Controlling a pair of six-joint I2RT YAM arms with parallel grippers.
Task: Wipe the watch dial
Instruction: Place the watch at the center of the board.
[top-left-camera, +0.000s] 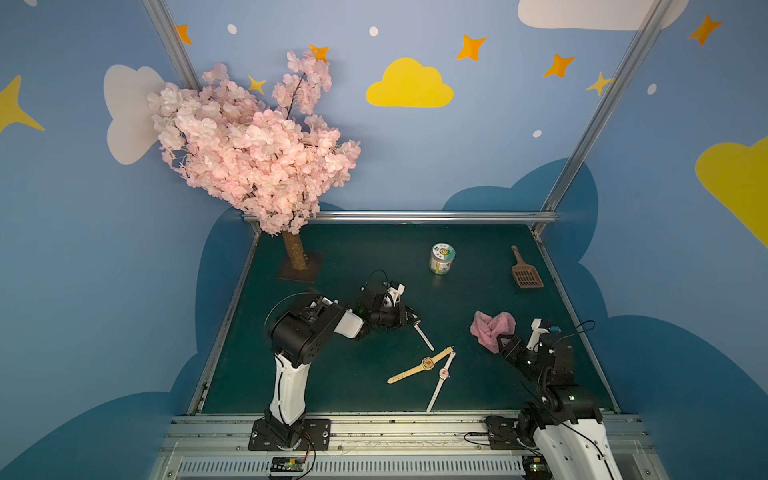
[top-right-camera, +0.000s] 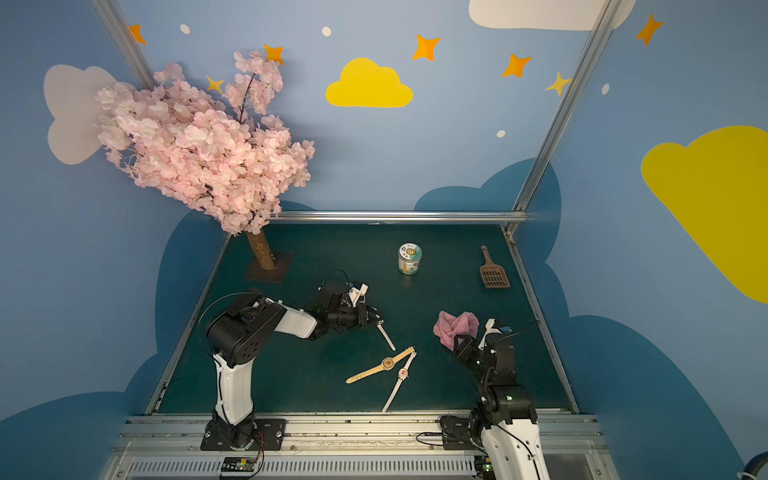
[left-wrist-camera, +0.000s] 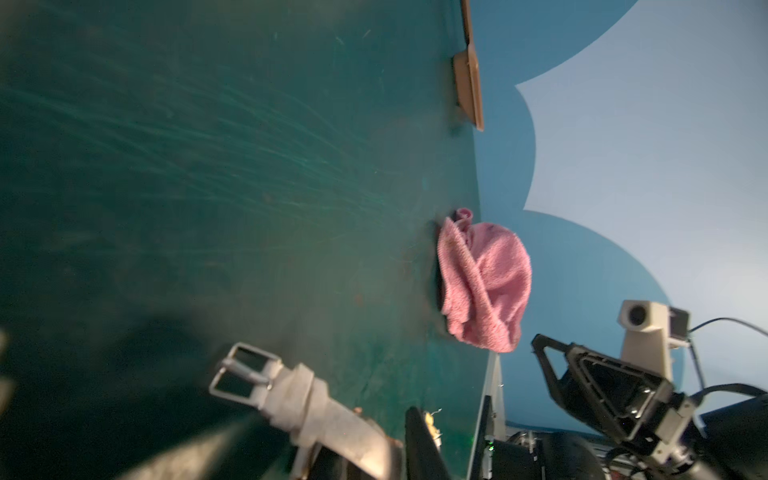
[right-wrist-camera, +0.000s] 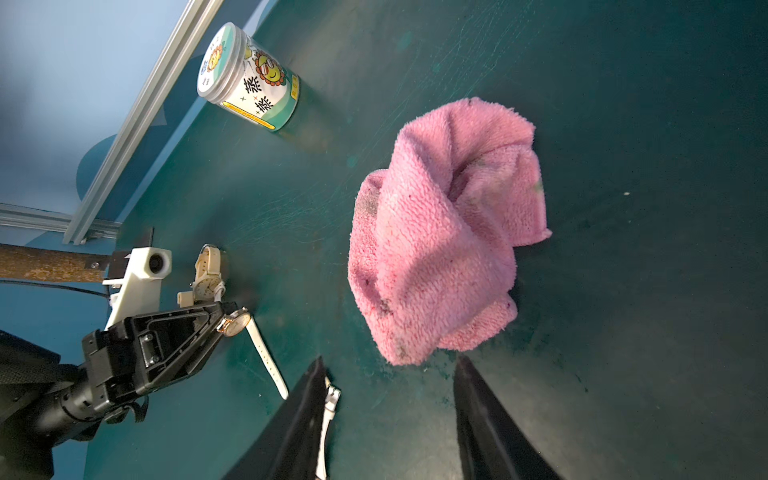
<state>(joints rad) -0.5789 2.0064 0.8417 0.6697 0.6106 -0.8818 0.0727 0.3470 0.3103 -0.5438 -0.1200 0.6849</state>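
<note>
Gold-rimmed, pale-dialled white-strap watch (right-wrist-camera: 235, 323) at left jaws, grip unclear; right jaws apart by pink cloth (right-wrist-camera: 440, 232).

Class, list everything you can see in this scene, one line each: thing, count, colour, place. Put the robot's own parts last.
mat: one, dark green, covers the table.
tree: one, pink blossom, brown trunk, far left corner.
jar: one, white and green, upright, far middle.
scoop: one, brown, far right.
cloth: one, pink, crumpled, right side.
tan-strapped watch: one, middle.
white-strapped watch: one, middle, forming a V with the tan one.
rose-cased watch: one, white strap, left of middle.
cream-strapped watch: one, just beyond the rose-cased one.
left gripper: one, black, fingers at the rose-cased watch.
right gripper: one, black, fingers open, empty, facing the cloth.
</note>
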